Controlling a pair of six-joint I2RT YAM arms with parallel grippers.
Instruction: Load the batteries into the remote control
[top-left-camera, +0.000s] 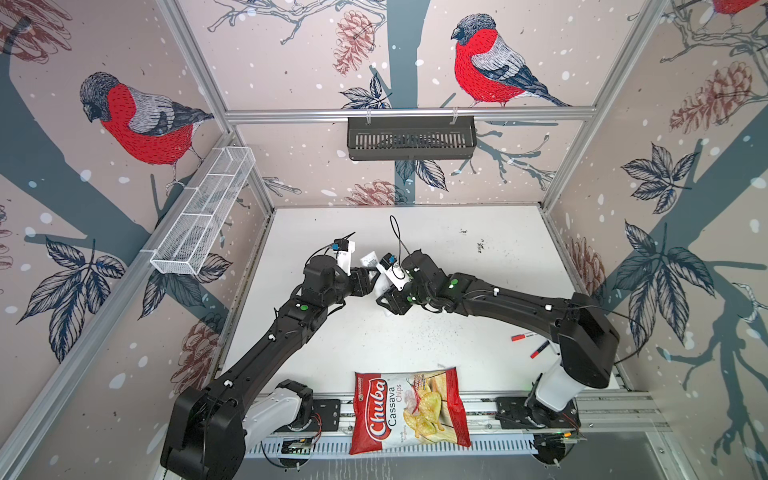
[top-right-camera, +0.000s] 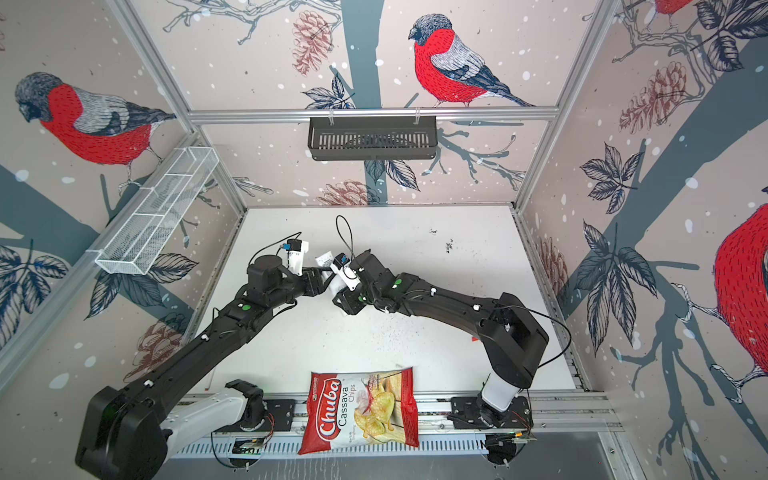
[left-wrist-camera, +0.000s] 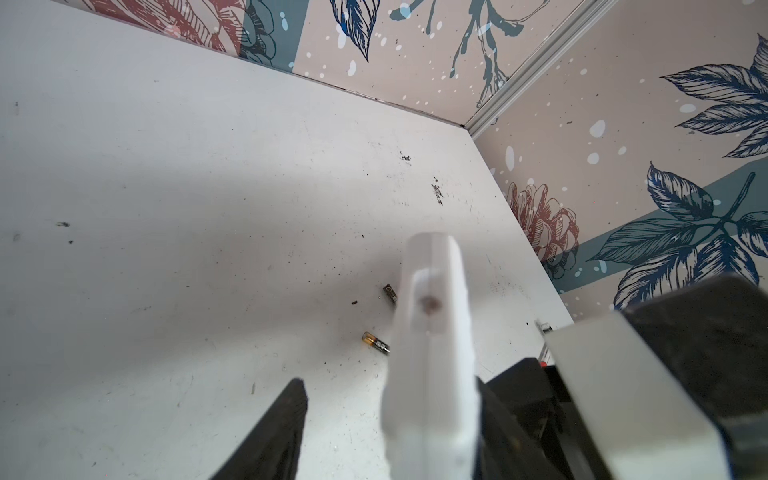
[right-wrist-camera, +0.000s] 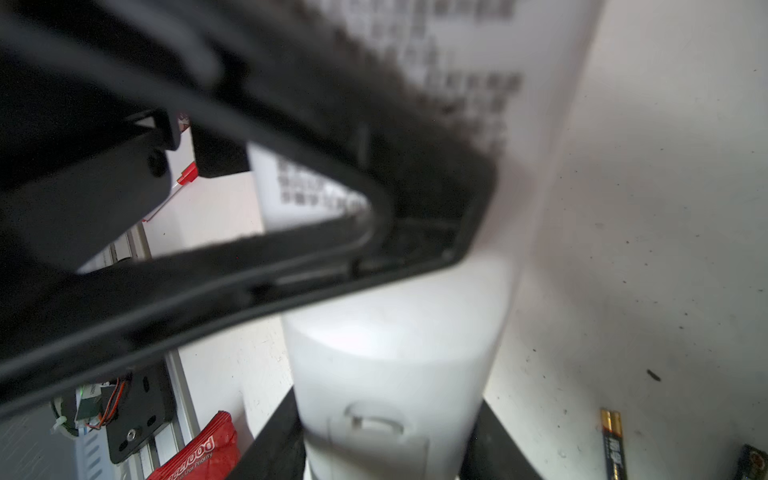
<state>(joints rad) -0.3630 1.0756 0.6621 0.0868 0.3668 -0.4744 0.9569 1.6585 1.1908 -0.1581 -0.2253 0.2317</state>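
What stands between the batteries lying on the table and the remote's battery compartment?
The back cover of the remote control looks closed, as the right wrist view shows. The right pincer holds it raised; the batteries lie uncovered on the table.

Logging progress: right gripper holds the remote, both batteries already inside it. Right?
Not quite. The batteries lie loose on the table, outside the remote control, as the left wrist view shows. The right gripper does hold the remote control.
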